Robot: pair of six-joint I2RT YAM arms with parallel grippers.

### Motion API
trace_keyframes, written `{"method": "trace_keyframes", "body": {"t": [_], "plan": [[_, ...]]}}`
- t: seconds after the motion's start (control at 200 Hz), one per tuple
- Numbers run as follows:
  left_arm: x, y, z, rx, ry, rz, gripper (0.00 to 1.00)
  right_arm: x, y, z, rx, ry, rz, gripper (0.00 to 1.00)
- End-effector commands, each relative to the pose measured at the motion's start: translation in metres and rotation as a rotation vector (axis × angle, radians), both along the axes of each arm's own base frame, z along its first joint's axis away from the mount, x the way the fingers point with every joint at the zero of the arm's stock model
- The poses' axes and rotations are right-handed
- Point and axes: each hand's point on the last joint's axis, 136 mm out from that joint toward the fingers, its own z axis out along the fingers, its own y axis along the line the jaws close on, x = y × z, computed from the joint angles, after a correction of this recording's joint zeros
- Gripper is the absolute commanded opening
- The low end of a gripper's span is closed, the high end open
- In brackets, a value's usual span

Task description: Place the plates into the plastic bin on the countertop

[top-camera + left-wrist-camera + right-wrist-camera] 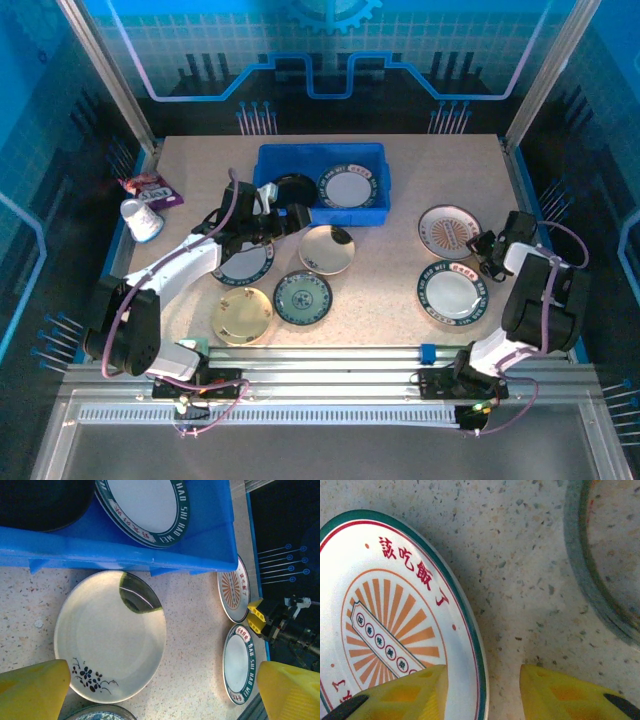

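Working at the right side of the surface (520, 570) with the right gripper (484, 672), jaws standing apart and clamping nothing as yet. Straddling the green edge of the sunburst plate (385, 610): hanging one finger over the painted face and the other over bare speckled stone, with the rim line running between them. Probably needing only a squeeze on that rim, then a lift.

Aiming after that, most likely, at the plastic bin (320, 215), sitting at the back middle of the surface, up and well to the left of the sunburst plate in the top view, and already holding a black plate (293, 187) and a white plate (348, 187).

Holding the left gripper (162, 675) wide open and empty just in front of the bin's near wall, hovering over the cream plate (105, 635) with its black flower sprig. Judging the left arm nearer for that one, and leaving the sunburst plate to the right arm.
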Motion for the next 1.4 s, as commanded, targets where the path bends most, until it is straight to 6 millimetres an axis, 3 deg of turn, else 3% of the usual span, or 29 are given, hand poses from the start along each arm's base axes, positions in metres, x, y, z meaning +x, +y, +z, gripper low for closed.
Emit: {"method": "trace_keyframes", "body": {"t": [0.0,0.25,0.63,0.816,0.941,1.136,1.396], "plan": [[0.004,-0.008,0.012,-0.023,-0.026,-0.016,0.97,0.021,-0.002,0.007,0.011,-0.062,-0.005,0.41],[0.003,-0.007,0.007,-0.018,-0.016,-0.010,0.97,0.034,0.007,-0.001,0.023,-0.063,0.023,0.30],[0.006,-0.008,0.010,-0.014,-0.025,-0.014,0.97,0.035,0.012,-0.008,0.051,-0.084,0.013,0.19],[0.006,-0.010,0.015,-0.015,-0.035,-0.017,0.97,0.036,0.013,-0.006,0.061,-0.105,-0.001,0.00],[0.005,-0.011,0.018,-0.009,-0.041,-0.022,0.97,0.036,0.012,-0.002,0.065,-0.122,-0.019,0.00],[0.004,-0.014,0.025,-0.007,-0.056,-0.031,0.97,0.035,0.010,0.022,0.050,-0.189,-0.045,0.00],[0.003,-0.019,0.028,-0.024,-0.053,-0.038,0.97,0.025,0.005,0.098,-0.072,-0.316,-0.041,0.00]]}}
